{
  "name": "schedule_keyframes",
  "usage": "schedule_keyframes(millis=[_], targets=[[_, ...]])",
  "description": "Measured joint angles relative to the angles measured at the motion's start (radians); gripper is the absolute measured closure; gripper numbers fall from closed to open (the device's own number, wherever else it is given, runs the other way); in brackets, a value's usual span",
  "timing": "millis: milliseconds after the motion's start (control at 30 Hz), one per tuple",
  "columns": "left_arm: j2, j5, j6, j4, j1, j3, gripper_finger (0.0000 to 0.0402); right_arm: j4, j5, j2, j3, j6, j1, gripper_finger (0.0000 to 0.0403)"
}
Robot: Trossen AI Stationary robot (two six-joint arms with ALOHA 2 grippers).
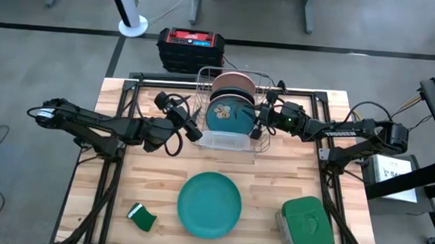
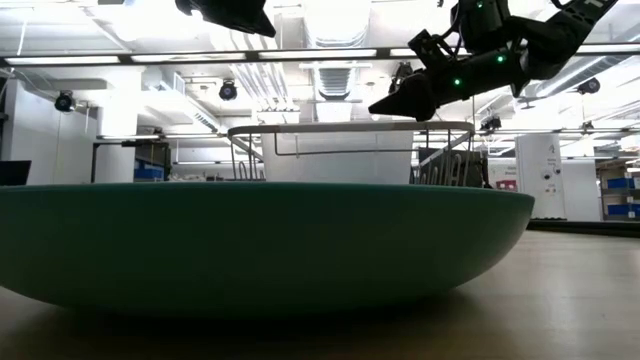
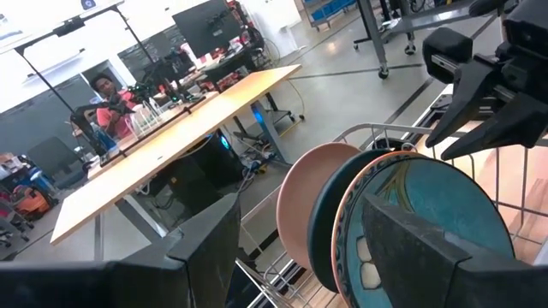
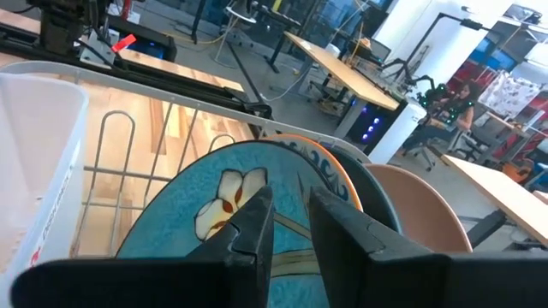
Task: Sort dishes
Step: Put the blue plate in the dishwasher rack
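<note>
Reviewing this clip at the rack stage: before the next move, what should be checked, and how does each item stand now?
1. Four plates upright in the dish rack: salmon-pink plate, dark teal plate, two ornamented plates: ok.
2. Right pincer free of an ornamented plate's rim: cannot tell; its fingers straddle the rim, slightly apart.
3. Left pincer open, empty, beside the rack: ok.
4. Bright teal-green plate in the rack: not ok; it lies flat on the table.
5. Path to that plate unobstructed; sponge and lidded container sit aside: ok.
</note>
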Motion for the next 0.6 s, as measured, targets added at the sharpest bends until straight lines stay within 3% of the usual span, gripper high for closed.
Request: schedule_keyframes(millis=[167,367,600], targets=[[0.0,0.0,0.0,0.0,0.0,0.0,0.0171,-0.08,0.003,-0.038,0.0,0.124,-0.005,0.0316],[0.0,0.0,-0.007,0.001,0.001,0.0,0.0171,-0.326,0.004,-0.124,0.0,0.305,-0.056,0.0294],[0.0,0.0,-0.003,-0.006,0.005,0.0,0.0171,-0.422,-0.093,-0.117,-0.002,0.284,-0.109,0.0274]])
